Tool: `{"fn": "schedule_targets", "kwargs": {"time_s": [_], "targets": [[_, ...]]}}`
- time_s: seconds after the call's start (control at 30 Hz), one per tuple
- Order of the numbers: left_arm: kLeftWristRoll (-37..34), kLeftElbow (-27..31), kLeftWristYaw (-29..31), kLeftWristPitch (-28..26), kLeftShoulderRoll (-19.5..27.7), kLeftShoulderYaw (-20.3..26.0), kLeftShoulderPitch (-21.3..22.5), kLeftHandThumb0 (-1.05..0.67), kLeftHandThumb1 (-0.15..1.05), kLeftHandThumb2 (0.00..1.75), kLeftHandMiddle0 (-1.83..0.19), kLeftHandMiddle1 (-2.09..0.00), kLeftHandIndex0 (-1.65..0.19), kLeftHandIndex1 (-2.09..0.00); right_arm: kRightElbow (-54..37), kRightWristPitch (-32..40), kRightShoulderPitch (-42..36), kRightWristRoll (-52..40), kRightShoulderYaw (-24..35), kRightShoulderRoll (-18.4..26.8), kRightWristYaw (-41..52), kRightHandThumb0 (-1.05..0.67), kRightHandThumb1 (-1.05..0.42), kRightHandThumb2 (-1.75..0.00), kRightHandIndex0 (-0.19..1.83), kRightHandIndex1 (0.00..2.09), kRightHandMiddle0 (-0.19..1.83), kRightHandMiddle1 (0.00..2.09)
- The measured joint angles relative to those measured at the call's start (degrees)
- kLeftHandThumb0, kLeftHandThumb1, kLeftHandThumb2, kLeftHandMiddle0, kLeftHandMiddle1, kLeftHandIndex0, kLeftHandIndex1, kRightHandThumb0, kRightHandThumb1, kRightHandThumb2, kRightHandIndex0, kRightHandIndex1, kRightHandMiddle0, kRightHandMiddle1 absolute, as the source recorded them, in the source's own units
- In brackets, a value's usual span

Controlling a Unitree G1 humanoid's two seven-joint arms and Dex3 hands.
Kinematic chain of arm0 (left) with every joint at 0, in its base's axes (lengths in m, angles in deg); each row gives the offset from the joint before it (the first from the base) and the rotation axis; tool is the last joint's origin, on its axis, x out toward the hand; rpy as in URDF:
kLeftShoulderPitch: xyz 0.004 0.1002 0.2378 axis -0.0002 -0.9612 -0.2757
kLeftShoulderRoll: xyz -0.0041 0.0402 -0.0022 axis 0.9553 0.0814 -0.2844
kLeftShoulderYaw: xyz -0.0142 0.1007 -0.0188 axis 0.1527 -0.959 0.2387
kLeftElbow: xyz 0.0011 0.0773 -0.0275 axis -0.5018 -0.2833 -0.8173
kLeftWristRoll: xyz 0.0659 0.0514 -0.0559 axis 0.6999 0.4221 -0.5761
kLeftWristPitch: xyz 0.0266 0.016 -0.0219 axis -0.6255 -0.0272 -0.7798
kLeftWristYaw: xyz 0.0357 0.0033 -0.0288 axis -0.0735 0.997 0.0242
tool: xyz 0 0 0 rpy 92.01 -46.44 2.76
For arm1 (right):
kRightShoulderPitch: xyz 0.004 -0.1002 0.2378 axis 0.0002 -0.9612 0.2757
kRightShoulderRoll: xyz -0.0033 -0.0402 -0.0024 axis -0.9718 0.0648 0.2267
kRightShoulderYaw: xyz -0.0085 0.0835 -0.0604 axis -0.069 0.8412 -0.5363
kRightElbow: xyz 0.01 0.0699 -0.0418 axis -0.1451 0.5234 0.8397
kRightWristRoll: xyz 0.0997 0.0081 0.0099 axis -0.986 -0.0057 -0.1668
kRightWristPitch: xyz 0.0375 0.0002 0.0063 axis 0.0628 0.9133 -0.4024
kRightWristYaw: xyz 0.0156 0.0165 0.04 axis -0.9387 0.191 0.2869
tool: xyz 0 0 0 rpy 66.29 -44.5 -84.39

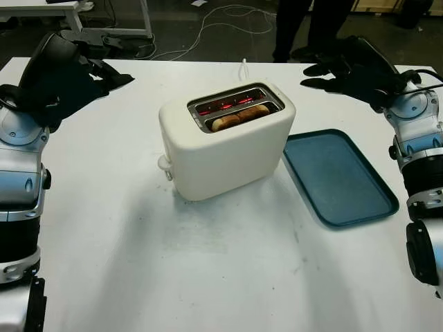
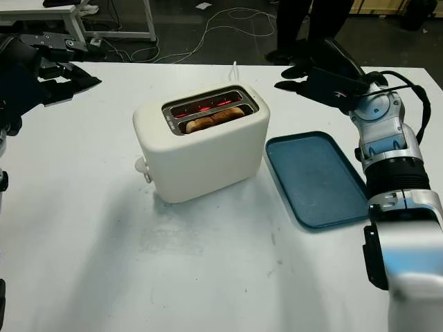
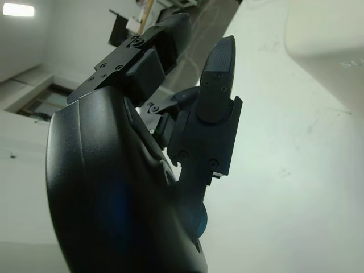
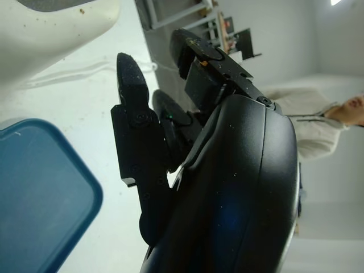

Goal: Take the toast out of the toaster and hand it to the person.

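A cream toaster [image 1: 225,149] stands in the middle of the white table [image 1: 208,277]. A browned slice of toast [image 1: 240,116] sits in its near slot, and the far slot glows red. My left hand [image 1: 83,72] hangs open above the table's far left, well away from the toaster. Raised at the far right, beyond the tray, my right hand [image 1: 342,72] is open and holds nothing. A person's dark legs [image 1: 304,28] stand behind the table's far edge.
A teal tray [image 1: 339,176] lies just right of the toaster. The toaster's white cord [image 1: 243,68] runs off the table's far edge. Cables [image 1: 221,21] trail over the dark floor, and a white bench frame [image 1: 76,17] stands at the back left.
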Motion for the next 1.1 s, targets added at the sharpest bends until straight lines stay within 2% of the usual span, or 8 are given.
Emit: {"fn": "schedule_targets", "kwargs": {"time_s": [0.73,1.1], "targets": [[-0.1,-0.1,0.0,-0.2,-0.1,-0.1,0.0,-0.27,0.9,0.08,-0.52,-1.01,-0.74,-0.28,-5.6,3.1,-0.9,-2.3,1.5,-0.1,0.0,-0.21,-0.92,-0.09,0.76,0.1,0.68,0.01],[-0.2,0.3,0.0,-0.8,-0.1,-0.1,0.0,-0.26,0.89,0.09,-0.5,-1.01,-0.72,-0.31,-5.8,3.1,-1.0,-3.3,1.7,-0.2,0.0,-0.21,-0.92,-0.09,0.76,0.09,0.69,0.01]]}}
